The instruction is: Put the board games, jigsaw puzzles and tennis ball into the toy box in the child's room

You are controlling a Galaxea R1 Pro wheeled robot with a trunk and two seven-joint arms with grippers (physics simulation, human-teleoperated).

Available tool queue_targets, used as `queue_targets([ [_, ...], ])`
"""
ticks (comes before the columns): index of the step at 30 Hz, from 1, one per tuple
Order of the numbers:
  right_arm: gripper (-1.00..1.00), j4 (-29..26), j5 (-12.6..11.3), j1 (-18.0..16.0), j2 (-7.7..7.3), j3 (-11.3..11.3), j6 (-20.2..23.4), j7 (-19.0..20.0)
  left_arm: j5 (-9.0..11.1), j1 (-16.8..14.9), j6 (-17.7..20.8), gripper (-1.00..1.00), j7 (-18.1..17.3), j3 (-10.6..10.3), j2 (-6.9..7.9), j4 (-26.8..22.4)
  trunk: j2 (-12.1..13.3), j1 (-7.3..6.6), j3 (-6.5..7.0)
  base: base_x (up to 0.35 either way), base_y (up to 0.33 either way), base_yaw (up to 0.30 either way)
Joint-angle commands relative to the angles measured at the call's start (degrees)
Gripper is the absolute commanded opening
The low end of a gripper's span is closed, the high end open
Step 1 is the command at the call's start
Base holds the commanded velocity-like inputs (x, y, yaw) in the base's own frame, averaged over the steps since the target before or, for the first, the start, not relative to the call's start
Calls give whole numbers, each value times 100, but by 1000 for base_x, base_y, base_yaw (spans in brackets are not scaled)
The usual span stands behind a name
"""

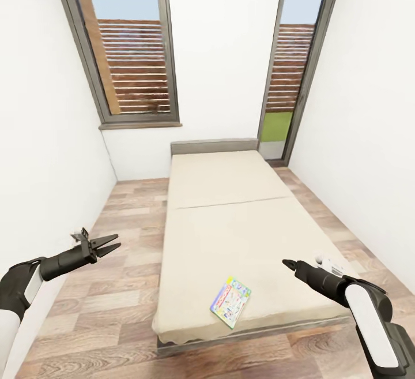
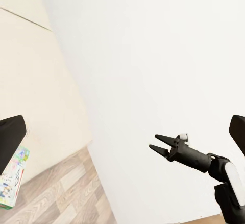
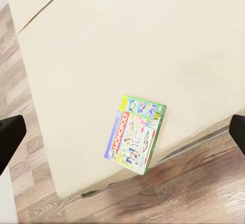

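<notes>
Jaws of the left gripper [image 1: 113, 246] and right gripper [image 1: 286, 263] gape, empty. One game [image 1: 230, 301] lies lower centre on the beige bed [image 1: 225, 217]; wood floor [image 1: 109, 286], white walls, windows [image 1: 129, 50].

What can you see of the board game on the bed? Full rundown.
The board game is a thin flat rectangular box, cardboard by its look, printed white and green with a red Monopoly band. It lies flat, face up, turned askew, on the beige mattress of the bed near the foot edge. The mattress alone touches it; both arms are clear of it.
</notes>
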Motion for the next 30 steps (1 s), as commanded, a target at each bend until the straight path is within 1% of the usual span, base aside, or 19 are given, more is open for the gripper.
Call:
queue_targets([
  [1, 100, -7, -62, -4, -3, -3, 18, -53, -4, -6, 60, 100, -21, 3, -1, 2, -12, 3, -12, 5, 0, 151],
  [8, 100, -7, -52, -4, -5, -13, 9, -55, -4, -5, 60, 100, -21, 3, -1, 2, -12, 3, -12, 71, -56, 54],
  [15, 100, 36, -54, -4, -33, 45, 10, -63, -4, -3, 60, 100, -26, 3, -1, 2, -12, 3, -12, 26, -20, 2],
  [23, 100, 26, -64, -4, -14, 60, 16, -53, -4, -4, 60, 100, -29, 3, -1, 2, -12, 3, -12, 55, -1, 0],
  [26, 100, 23, -63, -4, -8, 62, 17, -53, -4, -4, 61, 100, -25, 3, -1, 2, -12, 3, -12, 6, 54, 0],
  [30, 100, 25, -62, -4, -1, 66, 18, -53, -4, -3, 61, 100, -22, 1, -1, 2, -12, 3, -12, 2, 172, 0],
])
